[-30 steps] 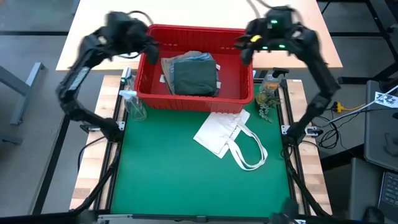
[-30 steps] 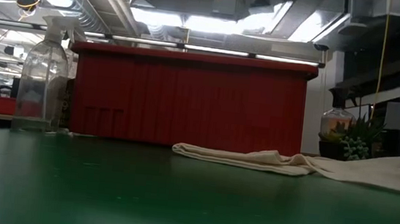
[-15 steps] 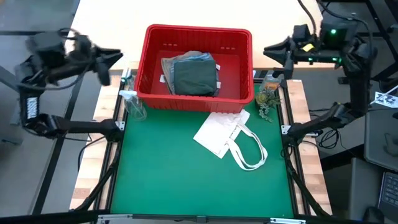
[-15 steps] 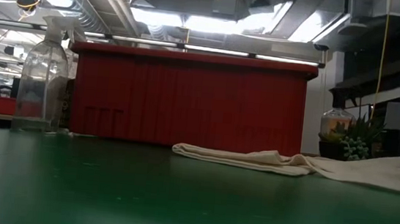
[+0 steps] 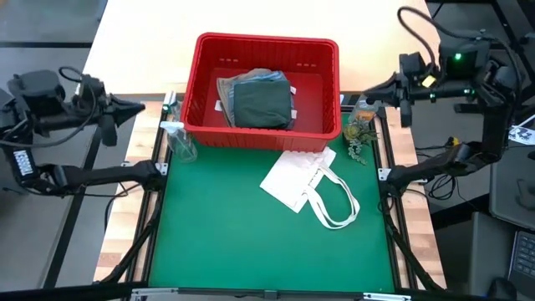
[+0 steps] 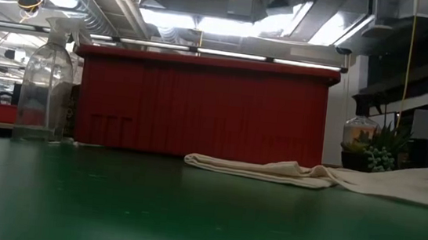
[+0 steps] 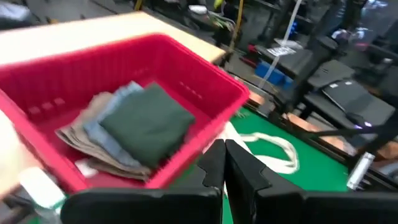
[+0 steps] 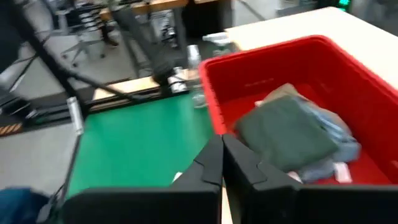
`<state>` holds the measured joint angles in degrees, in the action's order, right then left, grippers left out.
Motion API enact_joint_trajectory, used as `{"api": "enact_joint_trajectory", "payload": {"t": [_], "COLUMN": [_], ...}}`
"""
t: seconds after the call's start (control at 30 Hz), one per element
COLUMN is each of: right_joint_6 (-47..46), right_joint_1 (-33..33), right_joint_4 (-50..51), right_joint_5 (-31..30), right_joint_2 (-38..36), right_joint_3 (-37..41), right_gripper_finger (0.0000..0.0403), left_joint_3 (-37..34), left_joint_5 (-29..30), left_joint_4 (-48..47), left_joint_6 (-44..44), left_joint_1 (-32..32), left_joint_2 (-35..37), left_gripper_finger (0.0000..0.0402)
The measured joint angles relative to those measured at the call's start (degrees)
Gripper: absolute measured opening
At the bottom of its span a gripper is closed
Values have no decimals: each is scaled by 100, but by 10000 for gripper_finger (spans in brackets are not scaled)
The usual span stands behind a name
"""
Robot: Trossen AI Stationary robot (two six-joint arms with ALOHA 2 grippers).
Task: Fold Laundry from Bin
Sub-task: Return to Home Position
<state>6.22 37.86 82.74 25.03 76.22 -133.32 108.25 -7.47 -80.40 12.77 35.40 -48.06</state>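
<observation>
Now the laundry stack [image 5: 261, 99] sits in the red bin [image 5: 267, 39] — left gripper [image 5: 132, 108] & right gripper [image 5: 374, 90] both closed, empty, well apart on opp. sides of it

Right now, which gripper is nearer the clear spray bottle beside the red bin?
Left. The left gripper hovers just outboard of the spray bottle, off the red bin's left wall. The right gripper hovers off the bin's right wall, with the bin between it and the bottle.

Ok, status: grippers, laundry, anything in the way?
Left gripper and right gripper shut, empty, out beside the bin. Laundry stacked inside. Tote bag on the mat, away from both.
</observation>
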Motion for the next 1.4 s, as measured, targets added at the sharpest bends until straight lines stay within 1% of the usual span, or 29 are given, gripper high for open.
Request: {"api": "enact_joint_trajectory", "payload": {"t": [0.07,0.13,0.2,0.27,0.4,0.43,0.57,0.7,0.8,0.93,1.03,1.2,1.3,1.4], "right_joint_6": [1,3,1,-58,-192,-193,-201,-347,-620,-998,-1213,-1349,-1354,-1548], "right_joint_1": [-318,-711,-1142,-1591,-2414,-2587,-3131,-3351,-3376,-3374,-3374,-3374,-3374,-3374], "right_joint_4": [2,-10,-100,-336,-1227,-1481,-2641,-3738,-4392,-5045,-5336,-5714,-5839,-6202], "right_joint_5": [-66,-132,-260,-439,-808,-900,-944,-940,-1010,-1410,-1697,-2108,-2157,-2156], "right_joint_2": [-42,-78,-94,-158,-397,-479,-917,-1375,-1731,-2369,-2920,-4030,-4761,-5412], "right_joint_3": [0,0,82,372,1457,1822,3460,5003,5966,6986,7571,8455,9021,9639], "right_gripper_finger": [9,12,13,10,3,2,9,14,14,14,14,14,14,14], "left_joint_3": [-319,-733,-1252,-1876,-3345,-3707,-5122,-6384,-7185,-7999,-8504,-9160,-9592,-9982], "left_joint_5": [-118,-113,-119,-254,-947,-1156,-1825,-2293,-2406,-2404,-2403,-2464,-2468,-2464], "left_joint_4": [35,86,274,650,1899,2257,3598,4706,5276,5734,6059,6973,7500,8315], "left_joint_6": [125,185,192,215,216,214,215,217,274,383,554,627,643,663], "left_joint_1": [0,4,4,7,9,9,9,9,9,9,9,-45,-117,-212], "left_joint_2": [208,472,803,1171,1947,2145,2891,3561,3988,4490,4793,4777,4777,4781], "left_gripper_finger": [2,1,3,3,3,3,3,4,4,4,4,4,4,4]}}
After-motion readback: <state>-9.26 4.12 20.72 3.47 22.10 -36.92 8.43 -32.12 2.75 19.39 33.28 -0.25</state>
